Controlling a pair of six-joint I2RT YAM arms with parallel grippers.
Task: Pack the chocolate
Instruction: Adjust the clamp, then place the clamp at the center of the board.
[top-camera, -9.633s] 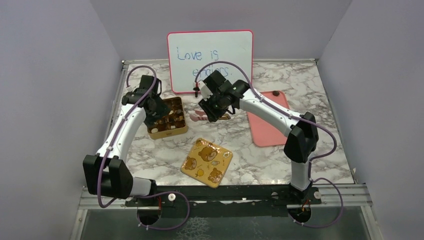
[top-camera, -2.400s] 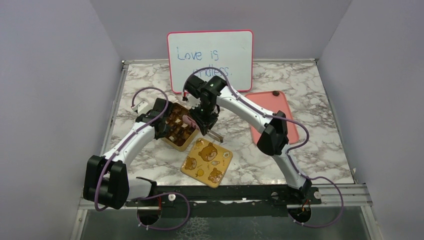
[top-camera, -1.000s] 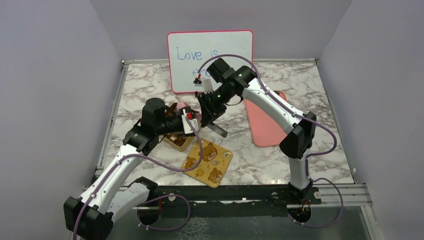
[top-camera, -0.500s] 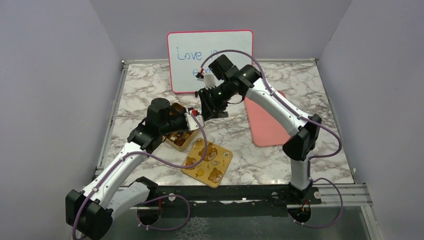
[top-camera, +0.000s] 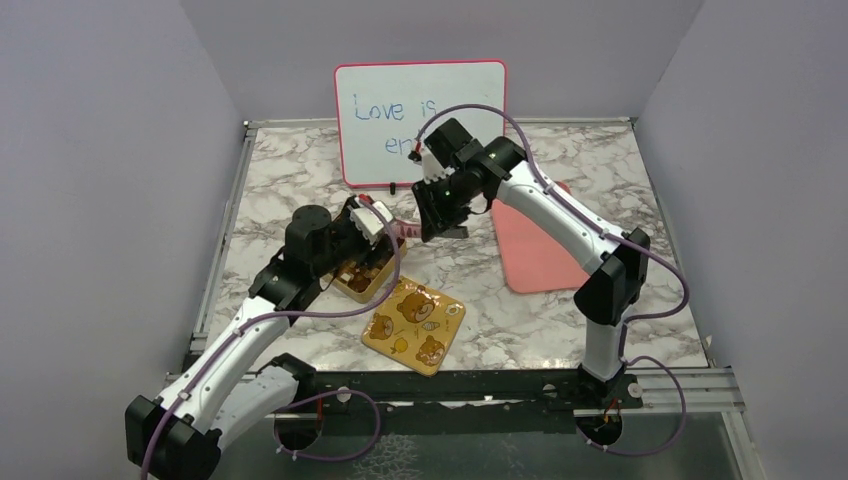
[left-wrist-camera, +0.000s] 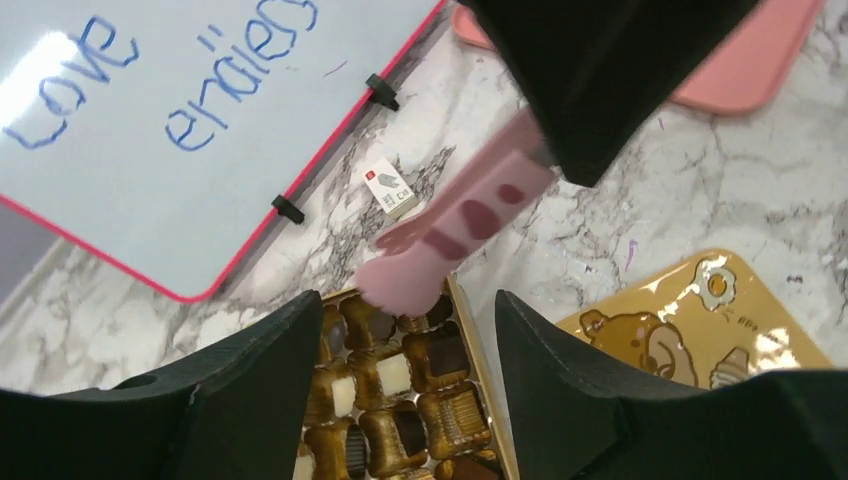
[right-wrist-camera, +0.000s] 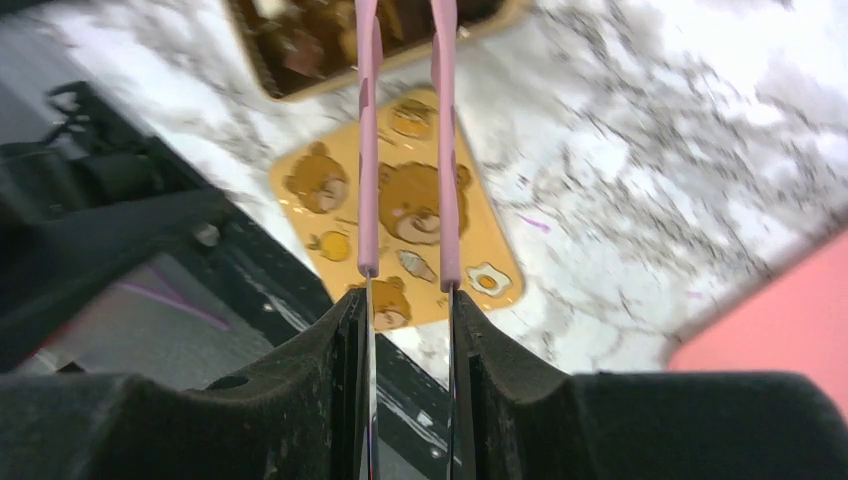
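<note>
The open gold tin (top-camera: 362, 278) holds several dark, brown and cream chocolates (left-wrist-camera: 395, 400) in gold cups. My left gripper (top-camera: 374, 224) hovers open and empty well above the tin; in the left wrist view (left-wrist-camera: 408, 306) its fingers (left-wrist-camera: 255, 385) frame the tin's right rows. My right gripper (top-camera: 437, 214) is shut on pink tongs (left-wrist-camera: 462, 215), whose tips hang over the tin's far edge. In the right wrist view (right-wrist-camera: 405, 300) the two tong arms (right-wrist-camera: 368, 150) point at the tin (right-wrist-camera: 300, 45). I cannot tell whether the tongs hold a piece.
The bear-printed gold lid (top-camera: 413, 326) lies face up in front of the tin. A pink tray (top-camera: 532, 250) lies at the right under the right arm. A whiteboard (top-camera: 420, 110) stands at the back, with a small white card (left-wrist-camera: 391, 188) near its foot.
The left gripper has moved up and slightly back over the tin. The right gripper has risen a little with the tongs.
</note>
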